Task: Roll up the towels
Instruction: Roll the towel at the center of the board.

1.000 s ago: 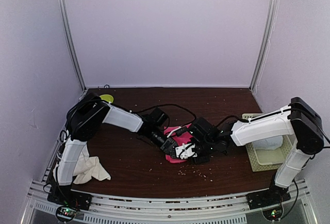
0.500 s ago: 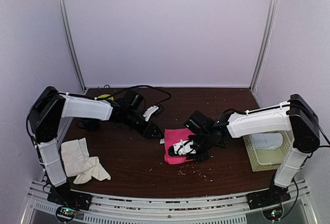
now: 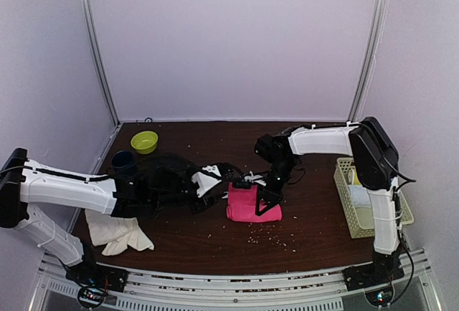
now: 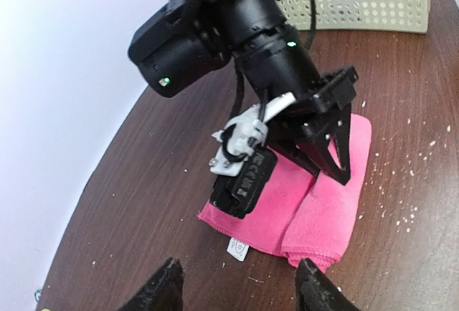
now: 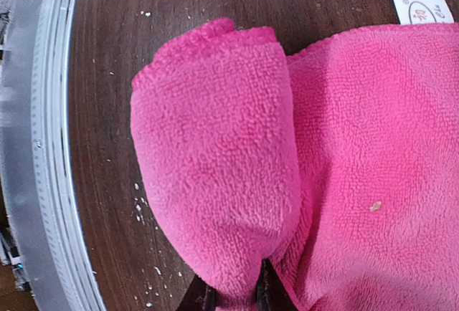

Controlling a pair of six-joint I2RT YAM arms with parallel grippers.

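Pinching the rolled pink towel [image 5: 215, 146], right gripper [image 5: 233, 298] clamps tight; left gripper [image 4: 237, 286] gapes empty alongside; cream towel [image 3: 118, 232] near-left corner, basket [image 3: 344, 200] right edge.

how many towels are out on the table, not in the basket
2. A pink towel mid-table, partly rolled; a cream towel at the near left, partly hidden.

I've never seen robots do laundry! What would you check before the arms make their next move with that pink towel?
1. Right claw pinching the rolled edge of the pink towel: ok.
2. Left claw open and apart from the pink towel: ok.
3. Pink towel rolled all the way: not ok, most of it lies flat.
4. Cream towel rolled: not ok, it lies crumpled.
5. Roll tight enough to hold: cannot tell.
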